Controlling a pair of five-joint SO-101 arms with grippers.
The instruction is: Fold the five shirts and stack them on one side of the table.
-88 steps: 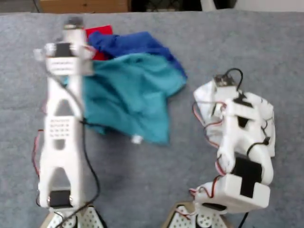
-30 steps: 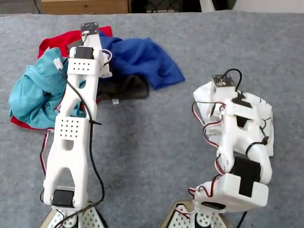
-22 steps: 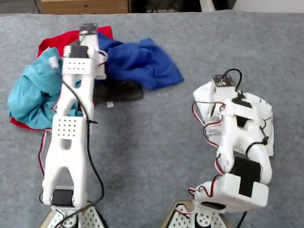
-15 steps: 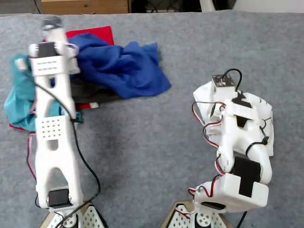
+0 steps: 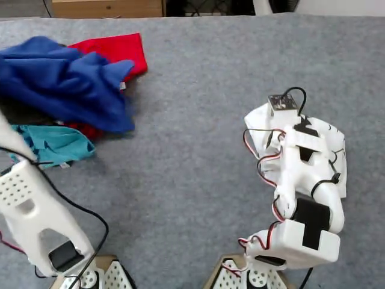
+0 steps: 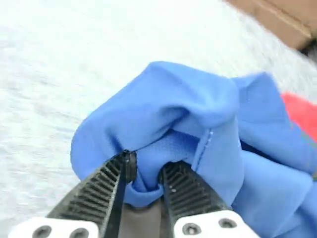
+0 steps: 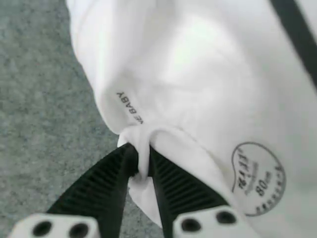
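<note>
A grey, felt-like cover lay over the desk (image 5: 198, 150), spreading out flat on the open side of the right claw (image 7: 141, 159). Past the desk's far edge, well apart from that claw, stood a brown wooden box (image 5: 108, 7). Beside the box was a dark gap, then a pale white object (image 5: 264, 6) further along.

Crumpled blue fabric shirt (image 5: 66, 84) is heaped over red fabric shirt (image 5: 120, 48), bunched teal fabric shirt (image 5: 57, 144) just beside; white printed shirt (image 5: 257, 126) is laid well apart.
</note>
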